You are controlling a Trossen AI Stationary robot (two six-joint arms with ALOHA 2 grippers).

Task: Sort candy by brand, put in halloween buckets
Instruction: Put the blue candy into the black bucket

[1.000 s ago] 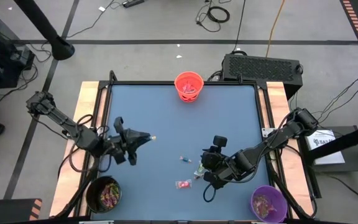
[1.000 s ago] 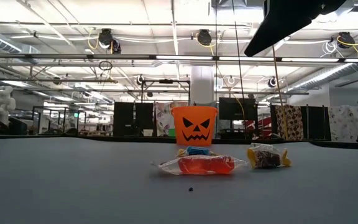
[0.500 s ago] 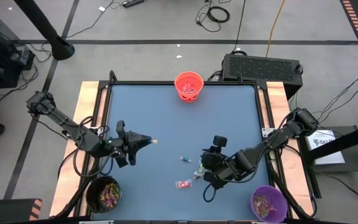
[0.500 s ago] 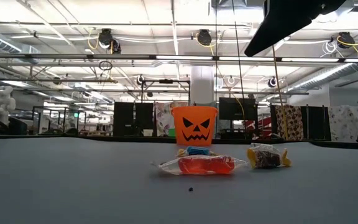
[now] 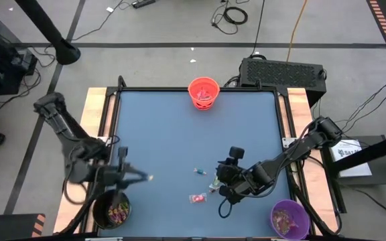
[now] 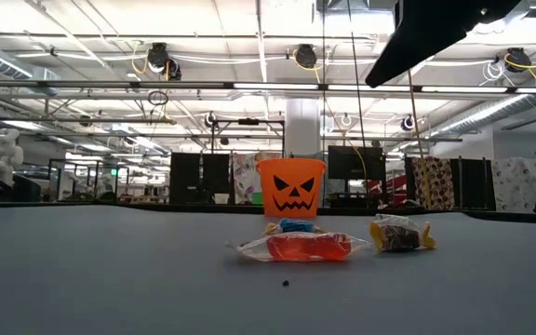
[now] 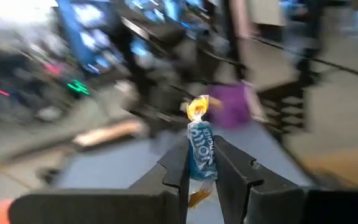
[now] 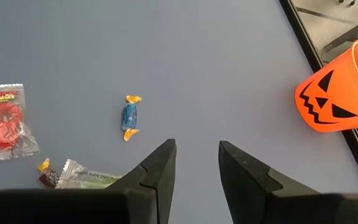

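On the blue-grey tabletop (image 5: pixel 179 134), the left hand (image 5: pixel 146 178), clenched on a small blue twist-wrapped candy (image 7: pixel 201 149) held upright, hovers just beside the black round plastic bucket (image 5: pixel 112 208) at its own near corner.

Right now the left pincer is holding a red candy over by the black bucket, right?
Not quite: the candy is blue with orange twisted ends, not red. The left wrist view shows it pinched in the left pincer. The rest holds: the high view shows that pincer near the black bucket.
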